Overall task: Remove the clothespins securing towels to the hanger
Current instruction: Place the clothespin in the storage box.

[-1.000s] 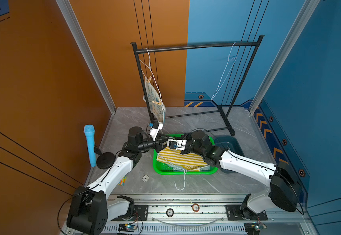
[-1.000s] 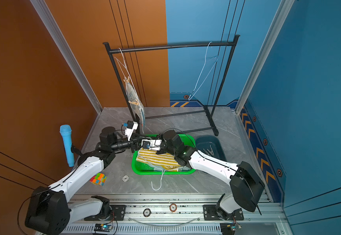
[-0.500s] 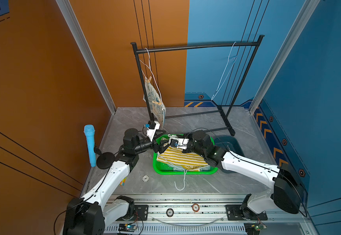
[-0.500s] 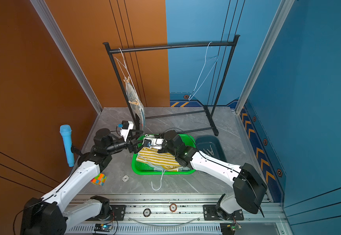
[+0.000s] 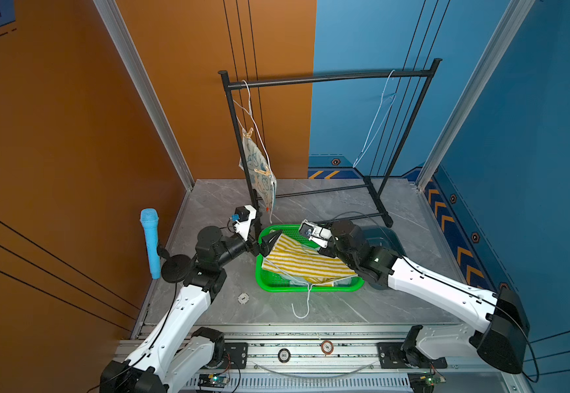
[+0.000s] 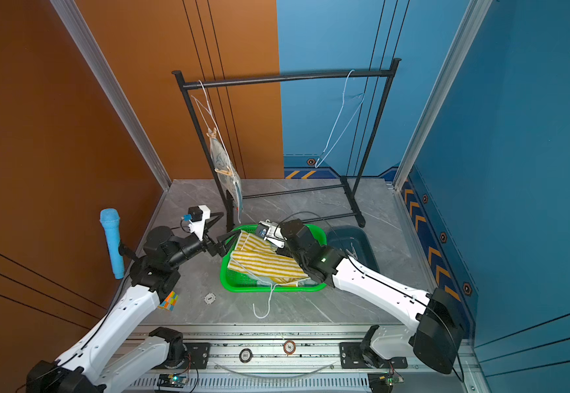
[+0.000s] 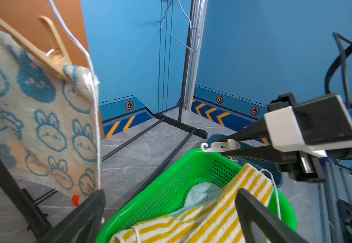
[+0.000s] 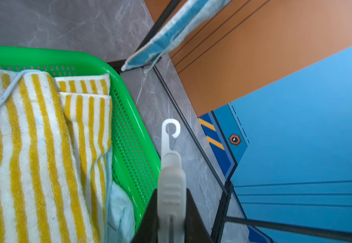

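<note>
Both top views: left jaws now wide open, empty, withdrawn to left rim of green basket point(image 5: 283, 288); striped towel point(image 5: 304, 262) lying inside. Left wrist: bunny towel point(image 7: 44, 117) remains pinned by wooden clothespin point(image 7: 44, 56); remove next. Right wrist: right jaws clamped on white clip point(image 8: 172, 189).

Grey tabletop point(image 5: 327, 306) bears green basket point(image 5: 310, 289), rack point(image 5: 327, 77), bin point(image 5: 383, 234).

A green basket point(image 5: 310, 289) sits central on the grey surface point(image 5: 327, 207); a dark bin point(image 5: 385, 235) beside it toward the right edge; a black rack point(image 5: 327, 78) along the back edge; a blue microphone point(image 5: 150, 238) at the left edge; a coloured cube point(image 6: 168, 301) and white disc point(image 5: 243, 298) nearer the front.
</note>
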Controlling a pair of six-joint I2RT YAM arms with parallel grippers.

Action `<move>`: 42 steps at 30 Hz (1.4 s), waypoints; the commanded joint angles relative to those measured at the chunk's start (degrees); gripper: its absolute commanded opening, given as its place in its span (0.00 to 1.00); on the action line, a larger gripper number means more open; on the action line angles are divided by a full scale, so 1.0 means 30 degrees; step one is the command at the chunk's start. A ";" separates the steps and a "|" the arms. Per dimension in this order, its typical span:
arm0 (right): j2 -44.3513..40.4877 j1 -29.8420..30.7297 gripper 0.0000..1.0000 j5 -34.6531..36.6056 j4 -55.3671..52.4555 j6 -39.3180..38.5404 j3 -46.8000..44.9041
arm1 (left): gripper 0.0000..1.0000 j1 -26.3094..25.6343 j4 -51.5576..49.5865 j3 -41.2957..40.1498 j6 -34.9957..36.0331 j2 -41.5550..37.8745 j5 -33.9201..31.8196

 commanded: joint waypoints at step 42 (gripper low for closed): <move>0.0149 -1.0626 0.06 -0.2568 -0.9418 1.2840 -0.2757 | 0.98 0.0211 0.0425 -0.0425 0.0943 0.0484 -0.1015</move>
